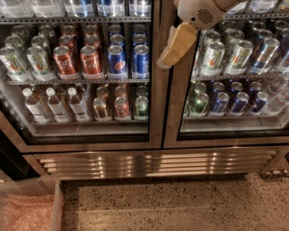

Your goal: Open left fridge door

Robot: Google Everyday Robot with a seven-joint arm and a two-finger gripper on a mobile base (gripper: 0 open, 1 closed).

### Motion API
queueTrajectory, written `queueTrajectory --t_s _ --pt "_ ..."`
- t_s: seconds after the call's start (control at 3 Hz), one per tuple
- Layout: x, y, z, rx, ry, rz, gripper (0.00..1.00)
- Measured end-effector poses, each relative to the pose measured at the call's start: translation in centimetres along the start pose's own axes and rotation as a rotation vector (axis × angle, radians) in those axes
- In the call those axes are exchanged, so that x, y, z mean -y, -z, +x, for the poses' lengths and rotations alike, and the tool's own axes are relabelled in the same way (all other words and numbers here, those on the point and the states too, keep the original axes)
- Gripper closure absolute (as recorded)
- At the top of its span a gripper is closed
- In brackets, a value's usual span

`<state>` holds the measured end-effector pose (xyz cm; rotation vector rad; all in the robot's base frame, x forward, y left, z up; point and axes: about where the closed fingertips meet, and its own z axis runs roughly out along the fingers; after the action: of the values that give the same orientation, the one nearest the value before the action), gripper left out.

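The left fridge door (156, 90) is a glass pane in a brushed steel frame and stands shut. Behind its glass are red cola cans (90, 61), blue Pepsi cans (116, 61) and small water bottles (56, 106). My gripper (174, 47), with tan fingers below a white wrist housing (198, 13), hangs in front of the steel centre post, at the right edge of the left door and level with the can shelf.
The right glass door (235, 72) shows green-and-silver cans and dark blue cans. A steel kick grille (153, 164) runs below both doors. Speckled floor (171, 203) lies in front. A clear bin with pink wrap (27, 210) sits at bottom left.
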<state>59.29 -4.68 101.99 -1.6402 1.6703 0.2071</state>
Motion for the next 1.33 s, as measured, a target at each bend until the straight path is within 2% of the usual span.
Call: queueTrajectory --t_s 0.67,1.0,1.33 --pt "-0.32 -0.11 0.09 0.010 -0.003 -0.013 0.00" --pt "-0.33 -0.11 0.10 0.010 -0.003 -0.013 0.17" --pt "-0.33 -0.11 0.09 0.010 -0.003 -0.013 0.41"
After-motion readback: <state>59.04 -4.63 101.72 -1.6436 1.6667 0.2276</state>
